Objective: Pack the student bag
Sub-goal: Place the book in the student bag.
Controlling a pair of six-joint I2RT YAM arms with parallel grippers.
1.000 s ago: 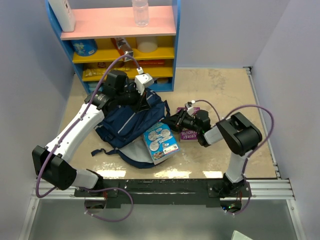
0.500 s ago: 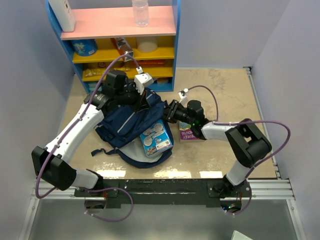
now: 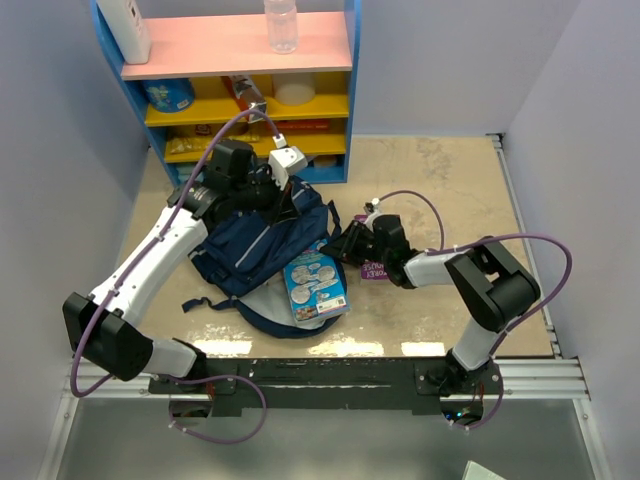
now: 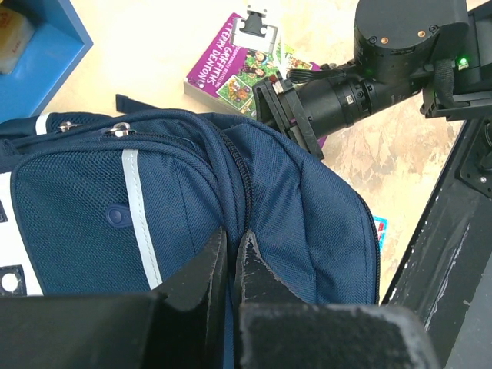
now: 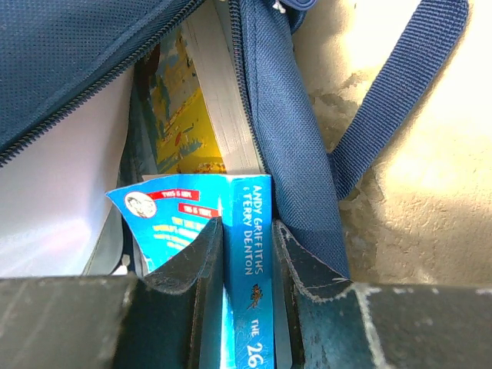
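The navy student bag [image 3: 255, 245] lies on the table with its mouth open toward the near right. My left gripper [image 3: 290, 203] is shut on a fold of the bag's fabric [image 4: 307, 207] beside the zip, with the jaws [image 4: 231, 246] pinching it and holding the top flap up. My right gripper [image 3: 342, 243] is shut on the spine of a blue paperback book [image 3: 315, 285]. In the right wrist view the gripper [image 5: 247, 225] holds the book [image 5: 173, 207] at the bag's opening [image 5: 77, 46]. A yellow-covered book [image 5: 192, 115] lies inside the bag.
A purple book [image 3: 378, 268] lies on the table right of the bag, under my right wrist; it also shows in the left wrist view [image 4: 238, 65]. A blue shelf unit [image 3: 240, 60] with a bottle [image 3: 281, 25] stands at the back. A bag strap [image 5: 400, 100] trails on the table.
My right gripper moved down and turned at the bag's mouth with the blue book. The book is angled differently at the opening. The left arm has not moved.
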